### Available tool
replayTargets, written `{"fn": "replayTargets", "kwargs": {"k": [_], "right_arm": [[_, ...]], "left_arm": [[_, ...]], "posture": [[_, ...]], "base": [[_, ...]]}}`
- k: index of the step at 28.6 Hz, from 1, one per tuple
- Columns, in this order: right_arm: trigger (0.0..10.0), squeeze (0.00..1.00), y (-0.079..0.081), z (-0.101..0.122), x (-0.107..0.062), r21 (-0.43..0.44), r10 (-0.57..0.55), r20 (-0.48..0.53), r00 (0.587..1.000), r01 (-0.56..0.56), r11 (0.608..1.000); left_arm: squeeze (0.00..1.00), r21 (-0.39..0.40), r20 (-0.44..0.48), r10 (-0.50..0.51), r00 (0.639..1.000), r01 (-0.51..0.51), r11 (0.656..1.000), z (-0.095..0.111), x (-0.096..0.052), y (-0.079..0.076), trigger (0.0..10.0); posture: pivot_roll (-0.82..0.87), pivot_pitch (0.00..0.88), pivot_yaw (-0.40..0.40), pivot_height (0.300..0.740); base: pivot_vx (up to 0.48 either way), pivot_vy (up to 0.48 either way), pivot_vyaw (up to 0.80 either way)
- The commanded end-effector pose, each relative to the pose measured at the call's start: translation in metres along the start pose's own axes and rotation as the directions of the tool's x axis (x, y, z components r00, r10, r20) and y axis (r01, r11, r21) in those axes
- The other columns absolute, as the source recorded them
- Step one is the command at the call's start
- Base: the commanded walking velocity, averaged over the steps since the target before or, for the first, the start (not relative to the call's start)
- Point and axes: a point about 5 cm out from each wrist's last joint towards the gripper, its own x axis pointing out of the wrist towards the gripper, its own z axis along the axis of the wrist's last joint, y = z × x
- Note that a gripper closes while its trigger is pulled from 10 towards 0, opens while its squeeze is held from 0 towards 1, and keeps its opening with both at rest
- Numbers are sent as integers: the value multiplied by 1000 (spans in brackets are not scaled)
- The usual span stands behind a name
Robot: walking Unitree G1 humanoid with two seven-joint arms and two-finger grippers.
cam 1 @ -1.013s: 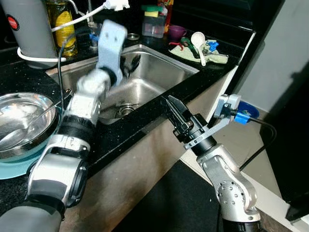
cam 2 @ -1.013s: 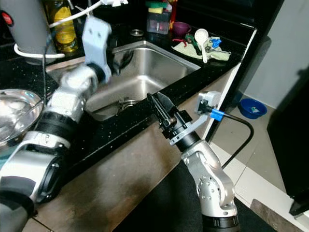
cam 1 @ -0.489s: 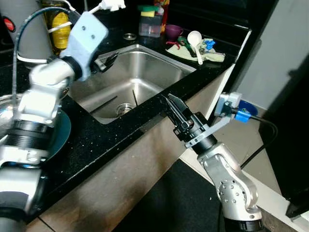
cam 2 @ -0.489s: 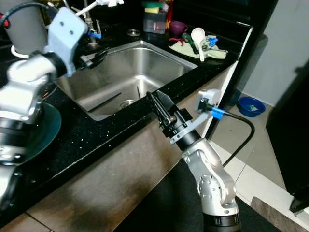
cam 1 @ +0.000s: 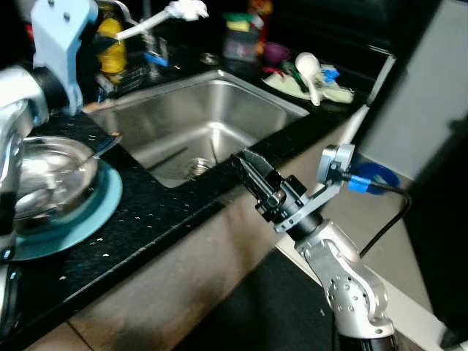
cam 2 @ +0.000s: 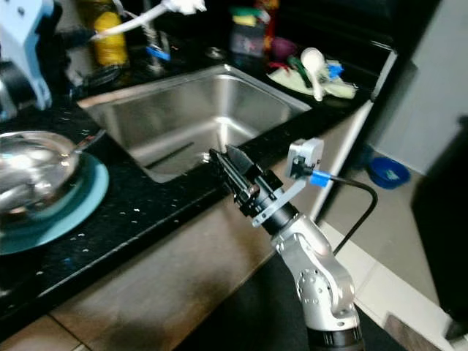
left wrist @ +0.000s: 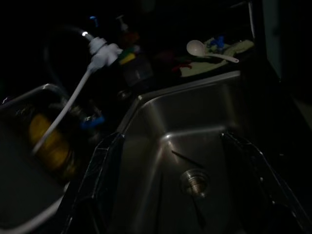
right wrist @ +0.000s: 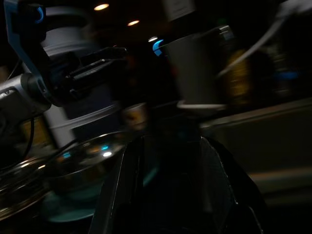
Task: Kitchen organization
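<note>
My left arm is raised at the far left, its blue wrist mount (cam 1: 55, 36) above the black counter. In its wrist view the left gripper (left wrist: 171, 139) is open and empty, looking down into the steel sink (cam 1: 197, 124). A steel bowl (cam 1: 40, 175) with a spoon in it sits on a teal plate (cam 1: 91, 216) left of the sink. My right gripper (cam 1: 247, 162) hovers at the counter's front edge, just before the sink, fingers slightly open with nothing between them.
A white faucet sprayer (cam 1: 183, 9) hangs over the sink's back. Behind it stand a yellow bottle (cam 1: 110, 44) and a lidded container (cam 1: 240, 40). A purple cup (cam 1: 274, 51) and a white spoon (cam 1: 311, 67) on a green cloth lie at the back right. A blue bowl (cam 1: 376, 175) is on the floor.
My left arm has swung from over the sink out to the left, above the counter by the bowl. The view has shifted with it. The right arm has hardly moved.
</note>
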Motion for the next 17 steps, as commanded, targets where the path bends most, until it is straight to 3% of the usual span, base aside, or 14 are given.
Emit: {"fn": "replayTargets", "kwargs": {"k": [1,10,17], "right_arm": [[10000,0,1,0,-1,-17,10,-6,1000,-10,1000],[10000,0,0,-1,0,-23,-5,-11,1000,5,1000],[10000,0,-3,-3,0,-28,-41,-23,999,41,999]], "left_arm": [[0,-20,30,-33,999,34,999,8,-4,0,10000],[0,-69,28,-206,978,208,976,6,-9,-19,10000],[0,-121,-42,-274,961,268,956,-23,-6,-28,10000]], "posture": [[117,0,-104,740],[114,0,-102,740],[106,0,-99,740]], "base": [[0,0,775],[0,0,711],[0,0,0]]}}
